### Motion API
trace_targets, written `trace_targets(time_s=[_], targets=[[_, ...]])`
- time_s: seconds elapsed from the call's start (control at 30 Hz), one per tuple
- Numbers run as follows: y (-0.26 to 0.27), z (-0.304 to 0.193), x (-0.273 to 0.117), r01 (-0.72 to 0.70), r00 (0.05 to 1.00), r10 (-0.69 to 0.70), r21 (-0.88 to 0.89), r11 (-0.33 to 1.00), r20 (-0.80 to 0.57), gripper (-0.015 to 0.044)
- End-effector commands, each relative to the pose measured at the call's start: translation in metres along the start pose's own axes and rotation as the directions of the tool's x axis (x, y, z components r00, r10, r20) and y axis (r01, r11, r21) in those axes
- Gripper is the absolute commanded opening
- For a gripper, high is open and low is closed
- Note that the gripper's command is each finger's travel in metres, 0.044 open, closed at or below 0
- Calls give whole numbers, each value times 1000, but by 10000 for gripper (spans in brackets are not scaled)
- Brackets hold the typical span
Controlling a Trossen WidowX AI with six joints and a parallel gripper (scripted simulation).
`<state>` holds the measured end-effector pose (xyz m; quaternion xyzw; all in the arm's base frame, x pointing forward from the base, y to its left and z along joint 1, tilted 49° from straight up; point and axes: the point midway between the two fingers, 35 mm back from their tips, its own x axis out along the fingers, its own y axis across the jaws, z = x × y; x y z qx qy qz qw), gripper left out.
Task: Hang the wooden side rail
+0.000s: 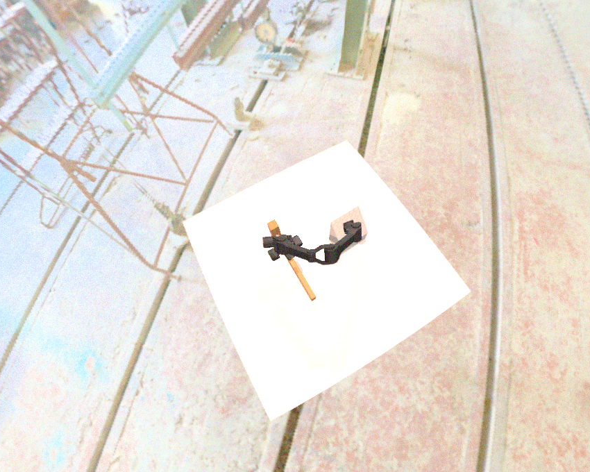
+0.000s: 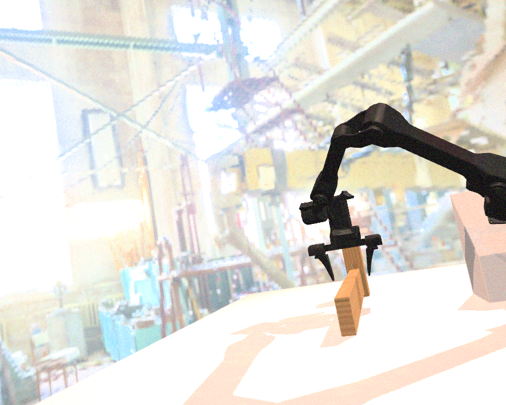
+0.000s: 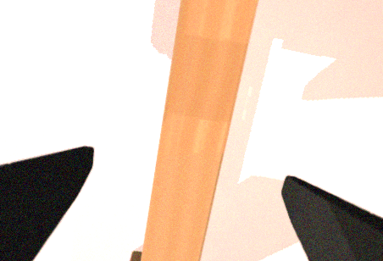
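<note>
The wooden side rail (image 1: 302,280) (image 2: 348,309) (image 3: 199,100) stands on its narrow edge. Its near end in the exterior view appears to rest on the table, and its other end runs toward the headboard post. The upright wooden post (image 1: 272,226) (image 2: 353,256) stands behind the rail, partly covered by the arm and rail. My gripper (image 2: 351,277) (image 3: 189,164) is open and empty. It hangs above the rail, one finger out to each side, with gaps to the wood. The steel hooks, the pins and the slot are hidden, so whether the hooks are seated cannot be told.
The white table (image 1: 336,325) (image 2: 127,379) carries everything. A pinkish block (image 1: 339,225) (image 2: 497,270) stands under the arm's base at the right. The black arm (image 1: 342,247) (image 2: 436,143) reaches over from it. Arm shadows fall across the table in the exterior view.
</note>
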<state>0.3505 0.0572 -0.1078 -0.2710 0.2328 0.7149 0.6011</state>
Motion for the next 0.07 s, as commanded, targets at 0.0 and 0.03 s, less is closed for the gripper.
trace_targets(time_s=[0.0, 0.03], targets=[[-1, 0, 0, 1, 1000, -1, -2, 1000, -1, 440], [-1, 0, 0, 1, 1000, -1, -2, 1000, -1, 440]])
